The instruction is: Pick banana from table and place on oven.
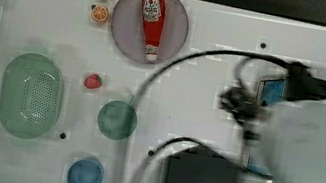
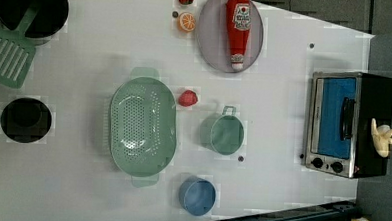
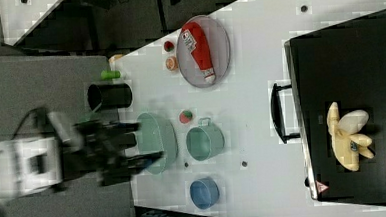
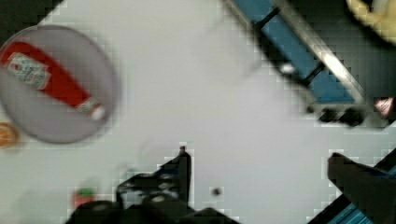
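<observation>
The robot's fingers (image 4: pixel 261 186) hung nearest the wrist camera, spread apart and empty above the white counter (image 4: pixel 196 93). The banana (image 3: pixel 347 139) already lay on the toaster oven's (image 3: pixel 349 70) black top, well apart from them, apparently placed.

Lab mock kitchen: toy foods, oven (image 2: pixel 349 124), white table (image 2: pixel 80 185).

We see a red ketchup bottle (image 2: pixel 238 28) lying on a grey plate (image 2: pixel 207 43), an orange slice (image 2: pixel 186 22) just beside it, a green colander (image 2: pixel 142 126), a strawberry (image 2: pixel 187 98), a green cup (image 2: pixel 223 133), a blue cup (image 2: pixel 197 195) and a green spatula (image 2: pixel 8 55).
</observation>
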